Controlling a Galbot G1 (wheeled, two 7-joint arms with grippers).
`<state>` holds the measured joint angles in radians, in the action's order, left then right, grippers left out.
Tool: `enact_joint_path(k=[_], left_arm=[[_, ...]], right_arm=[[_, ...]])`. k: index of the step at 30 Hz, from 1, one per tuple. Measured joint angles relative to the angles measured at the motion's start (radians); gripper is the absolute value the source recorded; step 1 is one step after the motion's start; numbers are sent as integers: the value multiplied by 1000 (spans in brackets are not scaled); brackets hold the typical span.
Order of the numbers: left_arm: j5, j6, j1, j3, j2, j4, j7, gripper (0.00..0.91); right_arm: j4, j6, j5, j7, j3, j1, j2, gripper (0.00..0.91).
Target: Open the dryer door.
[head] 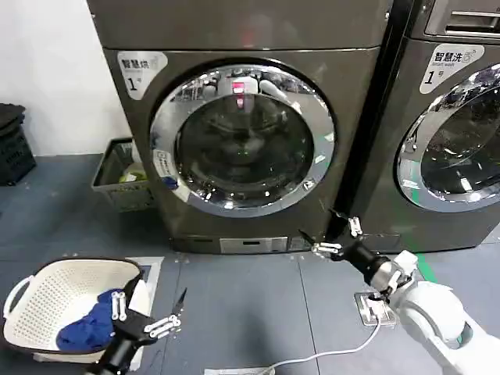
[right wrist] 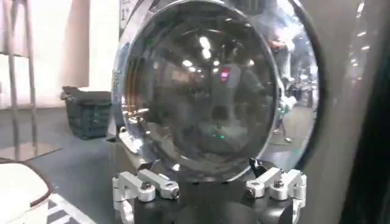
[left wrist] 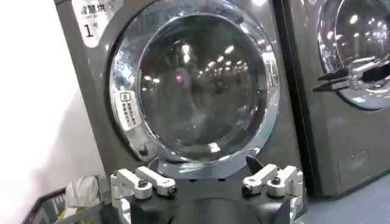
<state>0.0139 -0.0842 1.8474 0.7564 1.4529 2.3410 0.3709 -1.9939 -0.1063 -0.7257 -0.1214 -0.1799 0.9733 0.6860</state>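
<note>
Dryer door (head: 243, 139): closed, bare floor before it. Right gripper (head: 331, 232): near its lower right edge, spread wide, empty. Left gripper (head: 150, 311): low left, spread, empty.

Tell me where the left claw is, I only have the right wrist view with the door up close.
Observer: The left claw is low on the left, open, beside a white laundry basket and well short of the dryer door.
Operator: How does my right claw sit against the door?
Observer: In the head view the right claw is open, below the door's lower right rim and not touching it.
Operator: Anything next to the machine?
Observer: A second machine with a similar round door stands just to its right.
</note>
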Motion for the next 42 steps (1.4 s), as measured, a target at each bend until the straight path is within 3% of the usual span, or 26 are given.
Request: enact_joint_path(k=[21,42], left_arm=[[-5,1,-6,-6,0,-18,1,907],[-5,1,-9,-8,3,-34,0,907]], right_arm=[[105,-4,-56,12,301,-341,43,907],[222,-23,-87,97,494,-557,179,907]])
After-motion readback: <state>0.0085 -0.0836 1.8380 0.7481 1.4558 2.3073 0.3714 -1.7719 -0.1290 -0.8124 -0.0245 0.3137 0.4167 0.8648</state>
